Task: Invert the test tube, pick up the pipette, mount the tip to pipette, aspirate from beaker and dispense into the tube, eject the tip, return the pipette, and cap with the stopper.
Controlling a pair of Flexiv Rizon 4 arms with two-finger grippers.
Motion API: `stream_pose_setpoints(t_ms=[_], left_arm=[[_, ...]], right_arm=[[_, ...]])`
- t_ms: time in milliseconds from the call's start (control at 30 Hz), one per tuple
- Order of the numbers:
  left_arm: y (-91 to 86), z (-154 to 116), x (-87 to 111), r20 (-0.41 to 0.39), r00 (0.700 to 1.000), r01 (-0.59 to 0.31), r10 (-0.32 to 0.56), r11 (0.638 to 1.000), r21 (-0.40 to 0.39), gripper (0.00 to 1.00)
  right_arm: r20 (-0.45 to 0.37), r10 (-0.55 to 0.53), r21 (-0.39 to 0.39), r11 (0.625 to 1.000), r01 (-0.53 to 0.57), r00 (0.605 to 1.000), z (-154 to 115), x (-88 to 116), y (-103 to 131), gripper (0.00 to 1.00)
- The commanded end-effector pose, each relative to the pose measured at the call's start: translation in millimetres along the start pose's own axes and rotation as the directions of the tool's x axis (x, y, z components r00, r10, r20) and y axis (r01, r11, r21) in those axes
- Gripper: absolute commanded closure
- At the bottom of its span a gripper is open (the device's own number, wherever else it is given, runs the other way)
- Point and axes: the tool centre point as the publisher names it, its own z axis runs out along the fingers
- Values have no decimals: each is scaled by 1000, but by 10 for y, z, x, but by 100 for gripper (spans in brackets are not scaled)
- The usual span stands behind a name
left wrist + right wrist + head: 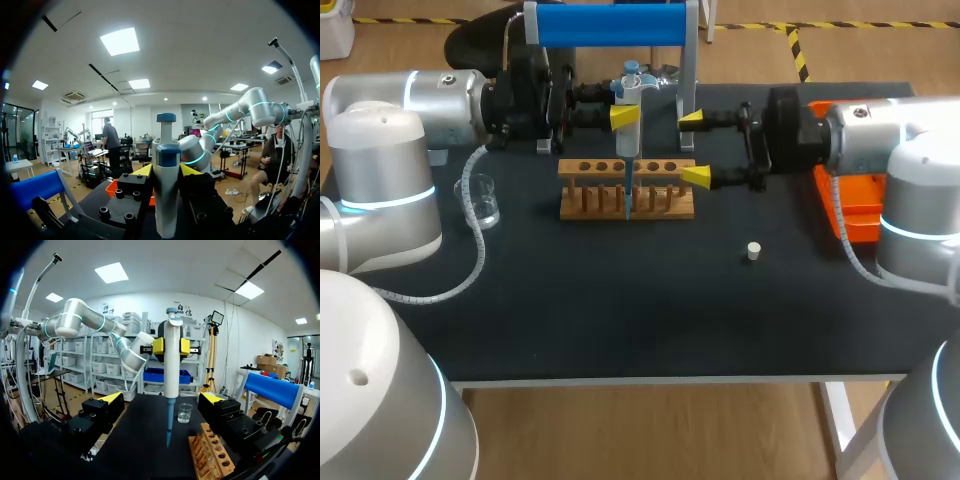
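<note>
My left gripper (pixel 626 115) is shut on the white pipette (pixel 629 125), which it holds upright over the wooden tube rack (pixel 665 205). The pipette's blue tip (pixel 628 195) points down at the rack's middle holes. In the left wrist view the pipette (pixel 166 195) stands between the yellow fingertips (pixel 143 171). My right gripper (pixel 695 148) is open just right of the pipette, with nothing in it. In the right wrist view the pipette (pixel 171 375) hangs ahead of my open right gripper (pixel 161 398), beside the rack (pixel 212 455). I cannot make out a test tube.
A small glass beaker (pixel 483 200) stands left of the rack. A white stopper (pixel 754 251) lies on the black table (pixel 620 300) at the front right. An orange tip box (pixel 850 210) sits under my right arm. The blue pipette stand (pixel 610 25) rises behind the rack.
</note>
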Motion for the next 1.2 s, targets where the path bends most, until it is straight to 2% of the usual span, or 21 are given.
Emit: stream_pose_setpoints(t_ms=[33,200,567,900,1200], left_arm=[[-1,7,4,3,1000,-2,2,1000,1,100],[-1,7,4,3,1000,-2,2,1000,1,100],[-1,7,4,3,1000,-2,2,1000,1,100],[-1,7,4,3,1000,-2,2,1000,1,100],[-1,7,4,3,1000,-2,2,1000,1,100]], right_arm=[[0,6,-18,1000,-6,1000,142,0,20,0],[-4,17,-30,999,-17,1000,267,-2,69,1],[-10,31,-35,999,-32,999,493,-48,150,22],[-5,38,-27,999,-38,999,606,-105,176,35],[6,42,-34,999,-41,999,689,-165,201,41]])
